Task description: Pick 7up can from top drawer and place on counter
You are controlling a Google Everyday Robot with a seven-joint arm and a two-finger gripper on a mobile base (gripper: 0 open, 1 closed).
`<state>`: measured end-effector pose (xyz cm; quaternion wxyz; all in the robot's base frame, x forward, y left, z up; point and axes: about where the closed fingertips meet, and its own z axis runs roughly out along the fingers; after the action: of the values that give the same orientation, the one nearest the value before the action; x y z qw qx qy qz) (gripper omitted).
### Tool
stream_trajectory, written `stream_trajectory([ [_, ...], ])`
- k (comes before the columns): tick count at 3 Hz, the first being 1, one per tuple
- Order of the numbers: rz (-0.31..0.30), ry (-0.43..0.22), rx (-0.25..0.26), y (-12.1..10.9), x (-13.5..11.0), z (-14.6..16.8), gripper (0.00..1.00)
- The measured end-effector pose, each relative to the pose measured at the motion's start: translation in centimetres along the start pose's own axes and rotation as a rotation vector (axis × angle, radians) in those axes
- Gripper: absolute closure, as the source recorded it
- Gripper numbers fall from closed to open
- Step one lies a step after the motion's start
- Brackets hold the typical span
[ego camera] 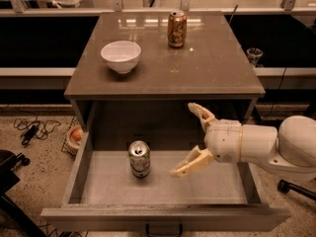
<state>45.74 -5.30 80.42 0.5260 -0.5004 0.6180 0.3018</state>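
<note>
The 7up can (139, 158) stands upright on the pale floor of the open top drawer (163, 184), left of its middle. My gripper (183, 138) is over the drawer, to the right of the can and apart from it, pointing left. It is open and empty, with one finger (201, 113) up near the cabinet opening and the other (191, 164) low over the drawer floor. The counter (197, 63) is the glossy grey-brown top above the drawer.
A white bowl (121, 56) sits on the counter at the left and an orange-brown can (177, 28) at the back middle. The drawer's dark handle (163, 229) is at the front edge. Cables (32, 128) and a small basket (74, 136) lie on the floor at the left.
</note>
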Motion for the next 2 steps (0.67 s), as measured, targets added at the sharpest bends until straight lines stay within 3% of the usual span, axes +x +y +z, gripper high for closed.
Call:
stream_trajectory([
  [2,0.072,-0.008,-0.026,0.3,5.5,5.8,0.00],
])
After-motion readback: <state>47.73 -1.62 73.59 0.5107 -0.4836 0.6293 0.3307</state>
